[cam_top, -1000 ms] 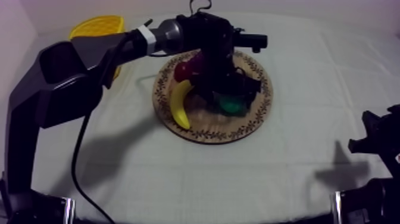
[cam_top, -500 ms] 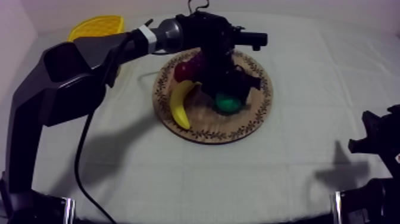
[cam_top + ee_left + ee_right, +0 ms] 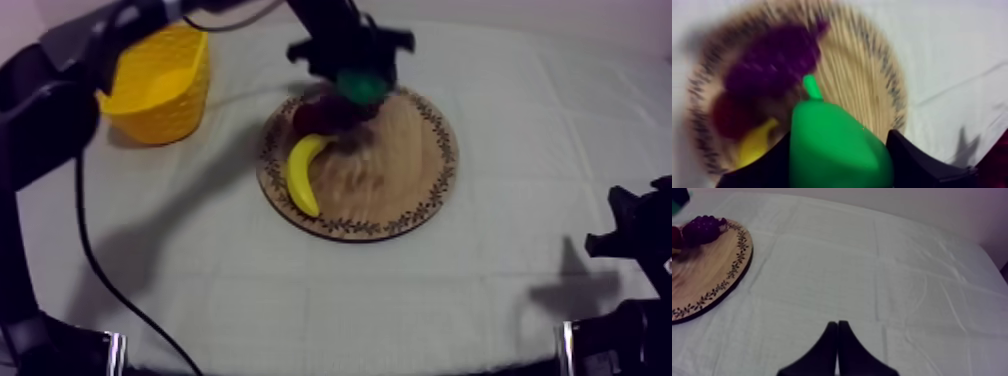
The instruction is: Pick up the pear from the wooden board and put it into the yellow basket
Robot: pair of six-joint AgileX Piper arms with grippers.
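Pear (image 3: 360, 86) | clamped in left gripper (image 3: 839, 162) | above wooden board (image 3: 400, 190)

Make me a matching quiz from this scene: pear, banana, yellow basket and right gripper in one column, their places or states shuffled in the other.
1 pear
2 banana
3 yellow basket
4 right gripper

A lying on the wooden board
B shut on nothing
C held in the left gripper, above the board
D standing on the cloth

Pairs: 1-C, 2-A, 3-D, 4-B
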